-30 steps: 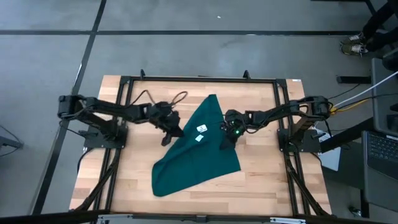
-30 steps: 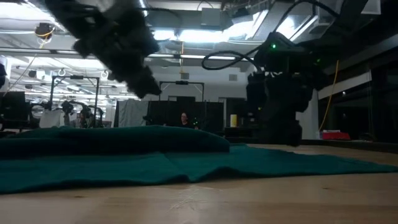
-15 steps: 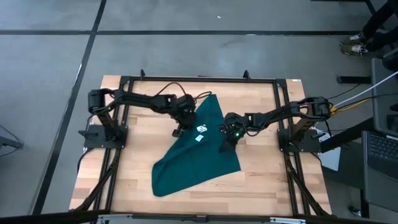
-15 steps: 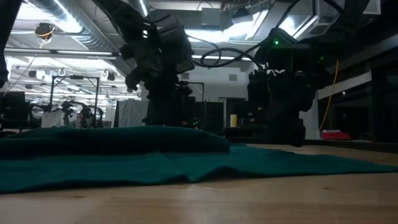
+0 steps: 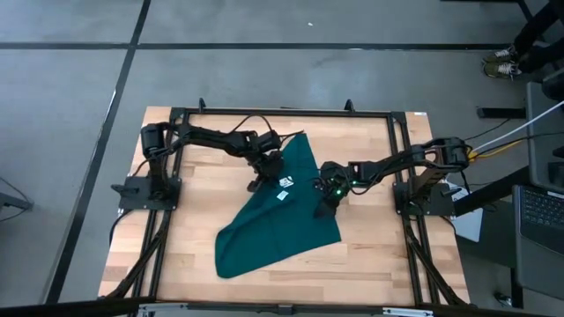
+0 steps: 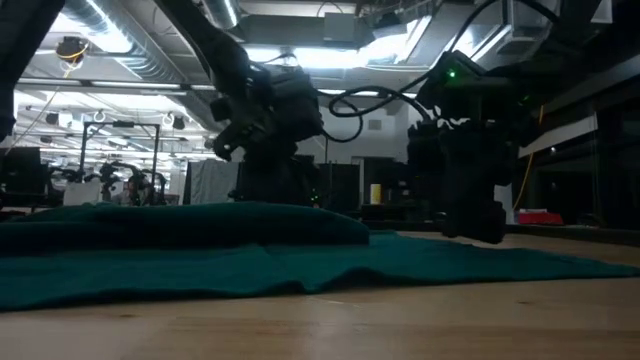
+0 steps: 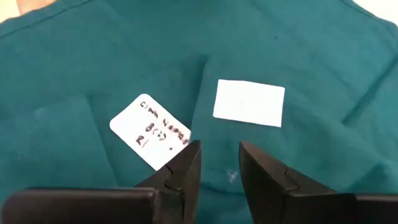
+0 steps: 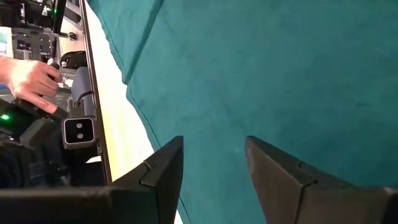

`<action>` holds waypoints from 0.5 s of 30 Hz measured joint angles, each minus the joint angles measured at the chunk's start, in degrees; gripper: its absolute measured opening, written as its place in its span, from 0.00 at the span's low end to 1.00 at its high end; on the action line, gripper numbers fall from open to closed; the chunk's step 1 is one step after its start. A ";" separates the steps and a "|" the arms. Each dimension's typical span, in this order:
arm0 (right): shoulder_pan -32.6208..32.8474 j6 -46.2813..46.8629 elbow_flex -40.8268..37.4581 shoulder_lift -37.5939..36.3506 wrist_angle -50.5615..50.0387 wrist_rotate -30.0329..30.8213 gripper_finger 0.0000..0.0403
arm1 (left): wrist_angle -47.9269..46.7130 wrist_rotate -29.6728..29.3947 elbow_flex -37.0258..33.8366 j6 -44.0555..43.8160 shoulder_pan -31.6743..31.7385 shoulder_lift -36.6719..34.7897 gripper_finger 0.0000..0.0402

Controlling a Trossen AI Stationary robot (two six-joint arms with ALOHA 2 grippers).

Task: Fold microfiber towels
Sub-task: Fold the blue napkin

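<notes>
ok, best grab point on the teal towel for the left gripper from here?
Probably the tagged part: the left gripper hangs open right over the white tags on the towel. The cloth lies flat there, so come straight down and pinch a tuck beside the tags. The right gripper is open over the opposite edge.

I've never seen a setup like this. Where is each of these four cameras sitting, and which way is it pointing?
High view: above the table, looking straight down on the teal towel and both arms.
Low view: at table-top height, looking across the towel into the room; both arms come down from above.
Left wrist view: on the left arm, looking past the left claw at two white tags.
Right wrist view: on the right arm, past the right claw, towel below.
All four show the towel.
</notes>
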 joint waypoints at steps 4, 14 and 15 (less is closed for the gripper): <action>0.00 0.49 -0.20 -1.22 0.48 0.03 0.43 | 0.54 0.25 0.20 0.82 0.43 0.47 0.29; 0.01 1.29 -0.22 -3.46 0.98 2.19 0.39 | 3.43 3.02 0.23 -0.26 1.64 4.98 0.31; 0.15 1.29 -0.22 -3.49 1.03 2.40 0.39 | 3.36 3.25 0.23 -0.26 1.50 5.21 0.31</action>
